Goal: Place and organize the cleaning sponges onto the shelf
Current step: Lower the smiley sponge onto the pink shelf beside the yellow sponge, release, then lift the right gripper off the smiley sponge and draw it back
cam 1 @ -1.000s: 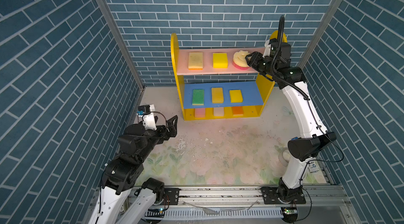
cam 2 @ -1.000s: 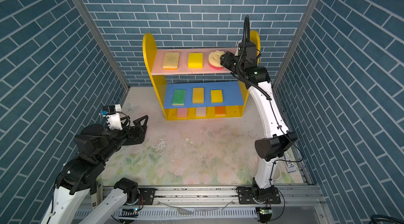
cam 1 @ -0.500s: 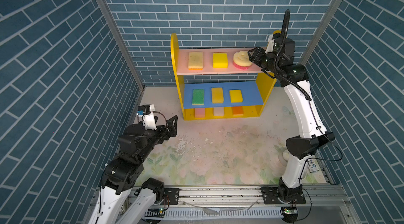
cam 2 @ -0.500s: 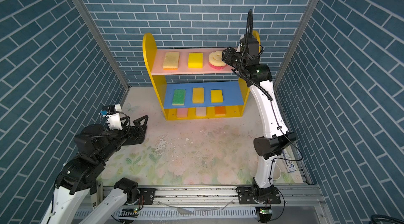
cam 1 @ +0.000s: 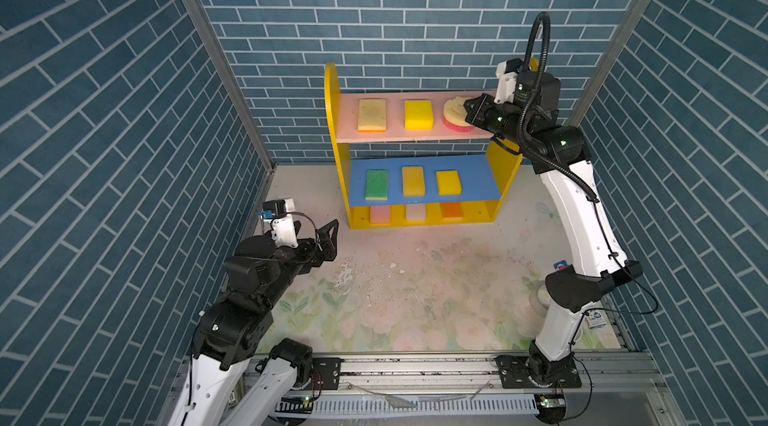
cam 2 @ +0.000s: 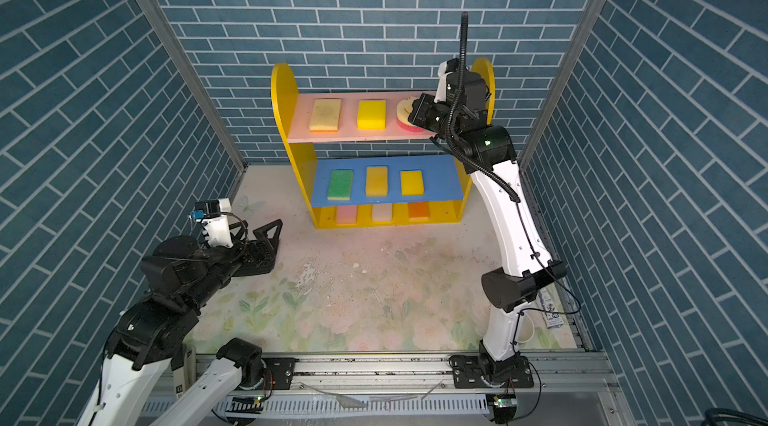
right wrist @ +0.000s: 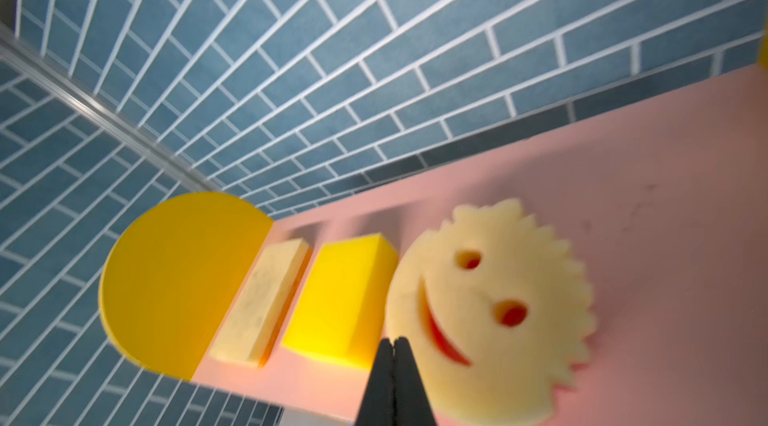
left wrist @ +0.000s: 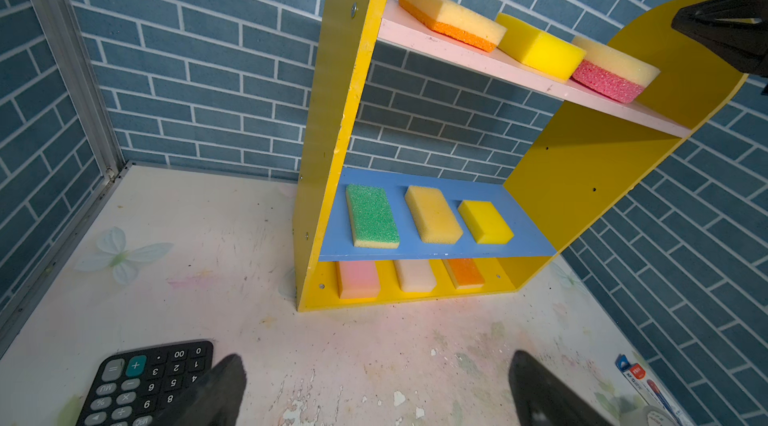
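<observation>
The shelf (cam 1: 505, 172) stands against the back wall with three cleaning sponges on each level. On the pink top board lie a tan one (cam 1: 372, 114), a yellow one (cam 1: 418, 114) and the round smiley one (cam 1: 454, 114) on its pink underside (left wrist: 604, 83). Green (cam 1: 376, 184), tan (cam 1: 412, 181) and yellow (cam 1: 449, 183) pads sit on the blue board. Pink (cam 1: 380, 214), whitish (cam 1: 416, 212) and orange (cam 1: 451, 210) pads rest on the base. My right gripper (right wrist: 394, 343) is shut and empty at the smiley sponge's edge. My left gripper (left wrist: 378, 386) hangs open low at the left.
A black calculator (left wrist: 145, 382) lies on the floral mat under my left gripper (cam 2: 259, 257). A small printed packet (left wrist: 648, 382) and a white round object (cam 1: 538, 303) sit by the right arm's base. Blue brick walls close in on three sides.
My right gripper has risen and moved a little left over the smiley sponge, and its jaws have gone from part open to shut. The sponge stays on the pink board. The left arm has not moved.
</observation>
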